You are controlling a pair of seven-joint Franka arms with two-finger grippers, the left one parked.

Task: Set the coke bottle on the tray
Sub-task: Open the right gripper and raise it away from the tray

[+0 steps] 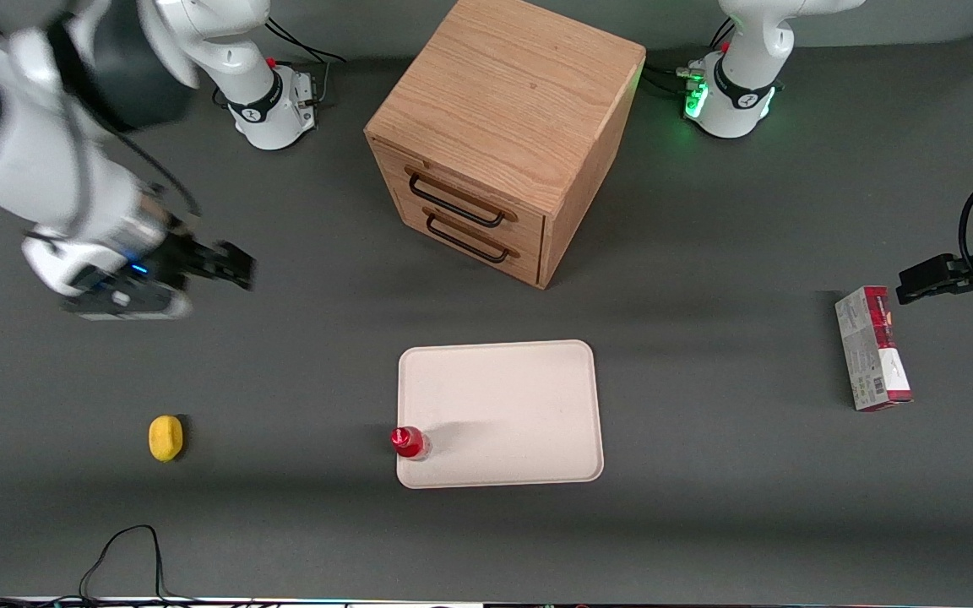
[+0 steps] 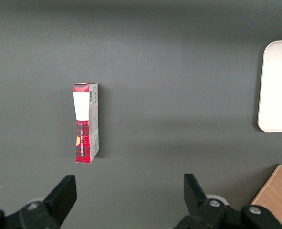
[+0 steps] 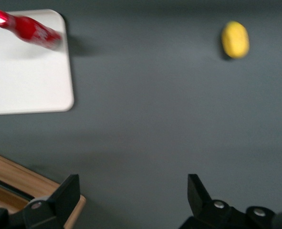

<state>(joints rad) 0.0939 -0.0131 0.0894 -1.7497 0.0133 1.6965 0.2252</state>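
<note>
The small red coke bottle (image 1: 408, 442) stands upright on the cream-white tray (image 1: 503, 405), at the tray's corner nearest the front camera on the working arm's side. The bottle (image 3: 28, 28) and the tray (image 3: 31, 86) also show in the right wrist view. My gripper (image 1: 229, 263) is raised above the bare table, well away from the tray toward the working arm's end and farther from the front camera than the bottle. Its fingers (image 3: 64, 195) stand wide apart with nothing between them.
A wooden two-drawer cabinet (image 1: 503, 135) stands farther from the front camera than the tray. A yellow lemon (image 1: 165, 438) lies toward the working arm's end. A red-and-grey carton (image 1: 872, 348) lies toward the parked arm's end. A black cable (image 1: 127, 553) loops near the front edge.
</note>
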